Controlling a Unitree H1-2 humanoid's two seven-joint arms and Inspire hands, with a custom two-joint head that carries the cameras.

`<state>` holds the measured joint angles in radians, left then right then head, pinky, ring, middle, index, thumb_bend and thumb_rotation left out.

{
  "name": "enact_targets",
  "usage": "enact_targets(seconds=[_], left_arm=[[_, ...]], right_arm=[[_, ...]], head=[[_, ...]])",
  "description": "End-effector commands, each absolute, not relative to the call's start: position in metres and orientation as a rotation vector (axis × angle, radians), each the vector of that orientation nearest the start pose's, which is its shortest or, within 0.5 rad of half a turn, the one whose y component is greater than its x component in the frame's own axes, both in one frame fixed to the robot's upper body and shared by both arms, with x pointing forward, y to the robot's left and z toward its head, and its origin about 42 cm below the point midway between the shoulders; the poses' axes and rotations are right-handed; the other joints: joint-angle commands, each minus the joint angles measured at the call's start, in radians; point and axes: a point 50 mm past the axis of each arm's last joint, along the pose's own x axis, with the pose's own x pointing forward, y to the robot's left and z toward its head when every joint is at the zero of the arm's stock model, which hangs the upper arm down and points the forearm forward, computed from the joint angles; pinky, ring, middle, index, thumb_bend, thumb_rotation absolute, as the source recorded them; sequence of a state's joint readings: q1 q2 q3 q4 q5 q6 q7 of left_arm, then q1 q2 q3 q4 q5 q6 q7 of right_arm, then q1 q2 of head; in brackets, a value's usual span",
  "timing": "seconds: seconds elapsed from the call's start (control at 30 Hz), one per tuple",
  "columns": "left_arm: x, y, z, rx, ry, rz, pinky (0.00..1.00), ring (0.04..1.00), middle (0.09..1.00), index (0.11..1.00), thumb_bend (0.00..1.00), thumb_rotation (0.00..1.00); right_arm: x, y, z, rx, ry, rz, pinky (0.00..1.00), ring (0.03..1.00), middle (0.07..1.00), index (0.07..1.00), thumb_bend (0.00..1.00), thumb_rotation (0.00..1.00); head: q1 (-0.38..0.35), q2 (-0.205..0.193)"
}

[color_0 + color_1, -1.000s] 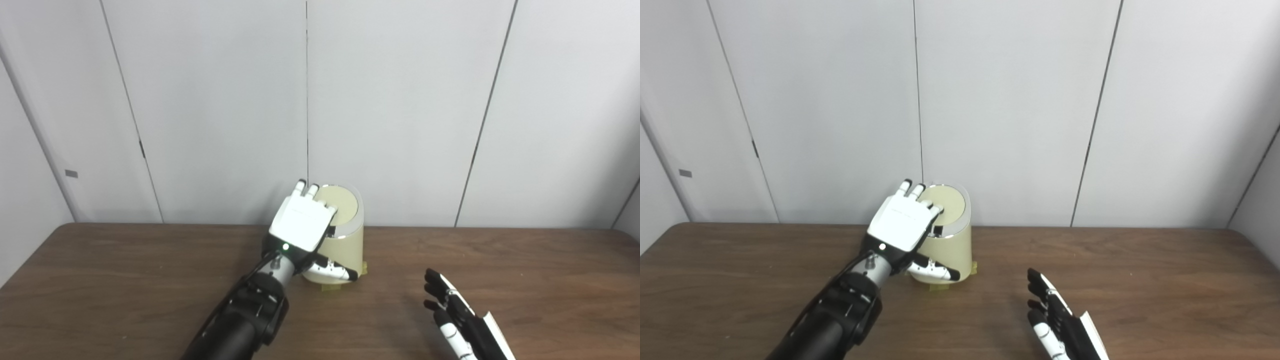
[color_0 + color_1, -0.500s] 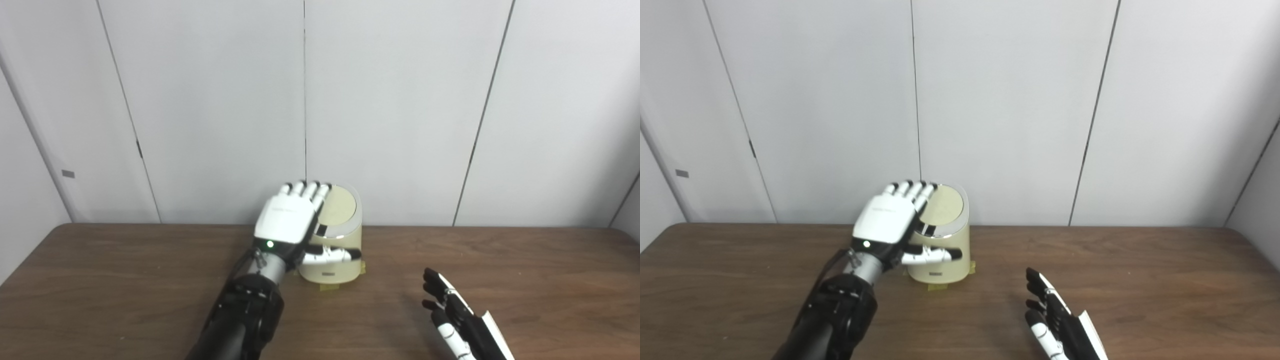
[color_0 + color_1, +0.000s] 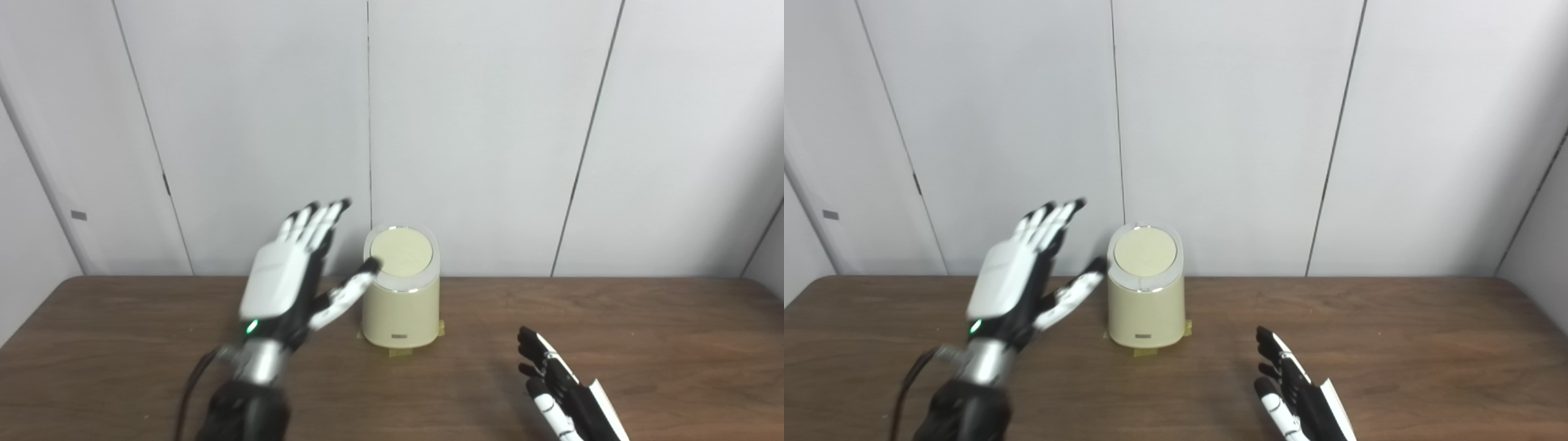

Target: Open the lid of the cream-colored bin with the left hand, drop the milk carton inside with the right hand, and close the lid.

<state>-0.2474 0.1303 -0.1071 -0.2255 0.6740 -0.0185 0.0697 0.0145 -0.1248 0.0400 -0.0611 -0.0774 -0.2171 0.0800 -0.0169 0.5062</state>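
- The left hand (image 3: 278,278) is raised above the table (image 3: 643,331), fingers (image 3: 309,220) spread and holding nothing, just left of the bin (image 3: 401,294) and apart from it.
- The bin stands upright at the table's far edge by the wall (image 3: 490,122), its lid (image 3: 401,252) shut.
- The right hand (image 3: 560,392) lies low near the front edge, fingers loosely apart, empty.
- No carton shows in either view.
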Motion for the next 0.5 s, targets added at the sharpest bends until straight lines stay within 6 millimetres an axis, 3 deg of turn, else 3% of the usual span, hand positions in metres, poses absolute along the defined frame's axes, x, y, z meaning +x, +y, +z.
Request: enact_targets(seconds=[0.0, 0.07, 0.17, 0.33, 0.47], left_arm=[[0.333, 0.202, 0.243, 0.651, -0.675, 0.039, 0.79, 0.881, 0.867, 0.855, 0.35, 0.89], [0.322, 0.212, 0.225, 0.562, -0.691, -0.002, 0.76, 0.853, 0.844, 0.839, 0.29, 0.92], [0.308, 0.219, 0.204, 0.469, -0.692, -0.017, 0.73, 0.819, 0.816, 0.814, 0.19, 0.81], [0.295, 0.227, 0.180, 0.409, -0.628, -0.006, 0.71, 0.805, 0.817, 0.806, 0.16, 0.65], [0.292, 0.234, 0.168, 0.432, -0.631, 0.064, 0.64, 0.752, 0.775, 0.760, 0.19, 0.39]], right_arm=[[0.273, -0.229, 0.117, -0.176, -0.286, 0.135, 0.89, 0.930, 0.934, 0.917, 0.21, 0.72], [0.274, -0.229, 0.116, -0.167, -0.306, 0.109, 0.87, 0.915, 0.921, 0.902, 0.21, 0.67], [0.275, -0.229, 0.117, -0.142, -0.331, 0.077, 0.83, 0.885, 0.894, 0.872, 0.20, 0.62], [0.278, -0.230, 0.117, -0.129, -0.369, 0.019, 0.75, 0.835, 0.852, 0.830, 0.19, 0.50], [0.279, -0.232, 0.117, -0.111, -0.371, 0.006, 0.72, 0.804, 0.824, 0.807, 0.20, 0.42]], head=[[0.000, -0.001], [-0.002, -0.002], [-0.001, 0.002], [-0.007, 0.000], [-0.014, 0.001]])
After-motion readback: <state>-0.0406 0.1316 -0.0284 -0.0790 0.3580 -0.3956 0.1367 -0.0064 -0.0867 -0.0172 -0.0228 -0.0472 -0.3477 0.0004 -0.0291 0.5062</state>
